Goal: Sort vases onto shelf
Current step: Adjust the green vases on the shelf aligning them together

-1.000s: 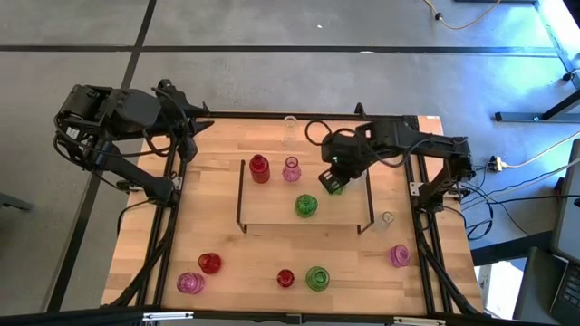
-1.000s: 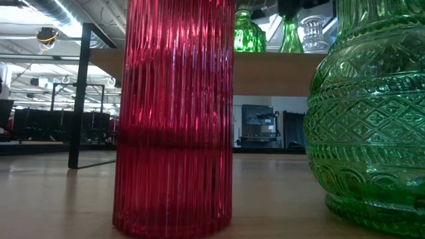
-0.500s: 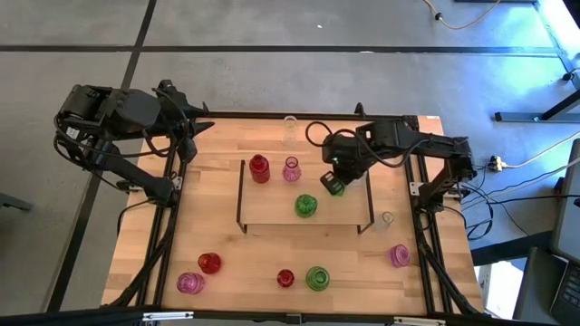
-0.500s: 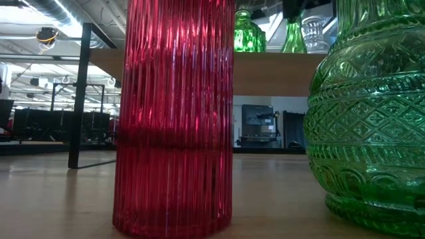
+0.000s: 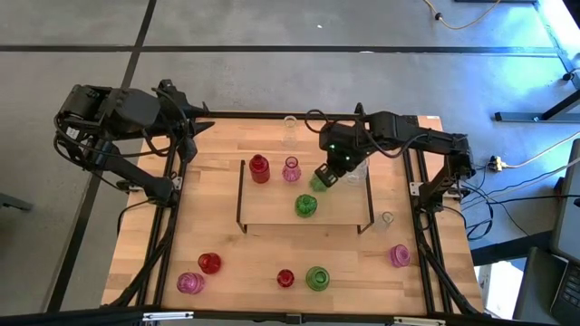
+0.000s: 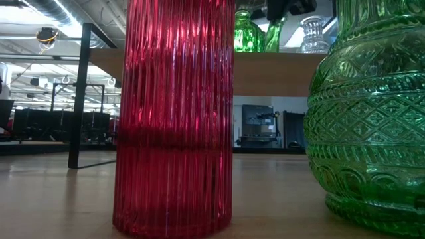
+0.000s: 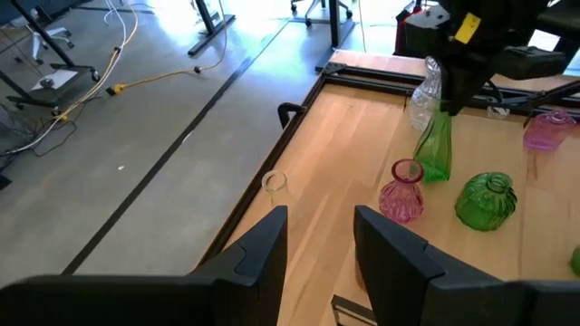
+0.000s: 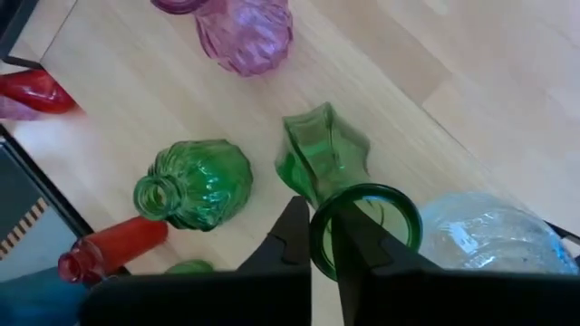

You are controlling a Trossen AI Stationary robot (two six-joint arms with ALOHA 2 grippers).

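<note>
Right now the right claw is clamped on the neck of a slim green bottle vase, just above the shelf near its back edge. In the right wrist view the two dark fingers pinch the vase's round rim, and its body points down toward the shelf top. A clear vase sits just beside it on the shelf.

Also on the shelf are a red vase and a pink vase along the back edge, and a round green vase toward the middle. The held green vase hangs between the pink vase and the clear one.

Off the shelf, on the desk, a small clear vase stands by the shelf's right front leg and another clear vase stands behind the shelf. In front of the shelf stand a pink vase, a red vase, a small red vase, a green vase and a pink vase.

The left claw waits with its fingers spread apart, well off the shelf at the desk's back left corner.
</note>
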